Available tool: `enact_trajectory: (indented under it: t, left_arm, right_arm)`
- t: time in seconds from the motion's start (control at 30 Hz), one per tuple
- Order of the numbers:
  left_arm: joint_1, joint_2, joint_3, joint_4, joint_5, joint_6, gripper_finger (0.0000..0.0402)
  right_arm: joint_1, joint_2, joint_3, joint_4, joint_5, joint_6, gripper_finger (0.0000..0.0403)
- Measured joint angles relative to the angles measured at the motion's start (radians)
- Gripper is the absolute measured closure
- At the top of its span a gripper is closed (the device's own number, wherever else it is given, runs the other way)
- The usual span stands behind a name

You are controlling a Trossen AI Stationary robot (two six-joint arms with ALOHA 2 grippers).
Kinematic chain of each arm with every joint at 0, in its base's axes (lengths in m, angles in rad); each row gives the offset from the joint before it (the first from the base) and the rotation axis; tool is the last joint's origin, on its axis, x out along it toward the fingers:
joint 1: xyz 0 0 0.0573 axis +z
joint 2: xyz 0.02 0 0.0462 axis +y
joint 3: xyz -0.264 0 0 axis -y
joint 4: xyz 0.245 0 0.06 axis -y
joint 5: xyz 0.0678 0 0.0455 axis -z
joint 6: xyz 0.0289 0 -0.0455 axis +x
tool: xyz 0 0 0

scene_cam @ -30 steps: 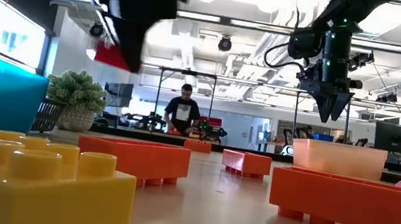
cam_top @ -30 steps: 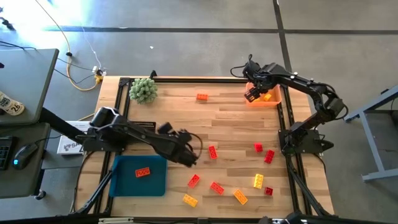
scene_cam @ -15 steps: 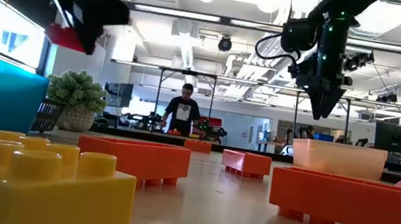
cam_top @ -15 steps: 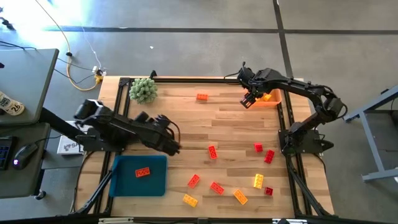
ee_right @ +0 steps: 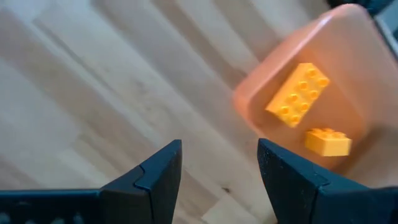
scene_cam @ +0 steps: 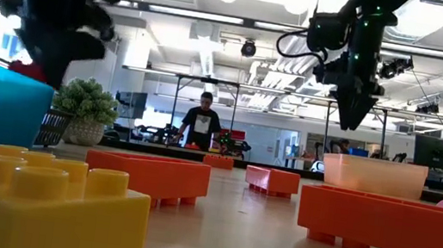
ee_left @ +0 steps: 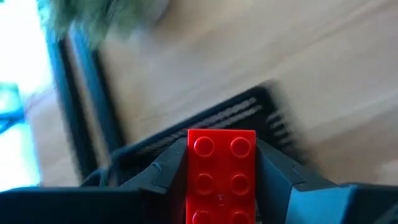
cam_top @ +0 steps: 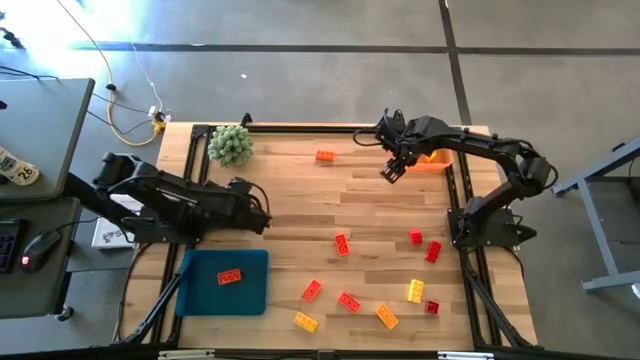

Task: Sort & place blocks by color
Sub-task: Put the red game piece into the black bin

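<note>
Two yellow blocks [ee_right: 297,94] lie in your orange bin [ee_right: 348,37]; right gripper [ee_right: 219,163] released, left gripper [ee_left: 221,163] grasping a red block [ee_left: 221,174], seemingly above the tabletop [cam_top: 300,200].

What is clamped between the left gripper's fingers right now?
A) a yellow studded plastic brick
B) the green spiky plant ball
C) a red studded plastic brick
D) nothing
C: the left wrist view shows a red studded plastic brick pinched between the left gripper's dark fingers.

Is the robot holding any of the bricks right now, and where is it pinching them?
The left gripper pinches a red brick by its two long sides. The right gripper is open and holds nothing.
</note>
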Motion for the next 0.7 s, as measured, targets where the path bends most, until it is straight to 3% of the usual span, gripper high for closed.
enact_trajectory:
  t: [0.37, 0.7]
  left_arm:
    - [0.085, -0.051, -0.107, 0.147, 0.116, 0.072, 0.0284]
    - [0.147, -0.070, -0.132, 0.162, 0.166, 0.171, 0.0284]
  right_arm:
    - [0.048, 0.000, 0.000, 0.189, -0.026, -0.004, 0.0206]
    - [0.048, 0.000, 0.000, 0.264, -0.038, -0.014, 0.0206]
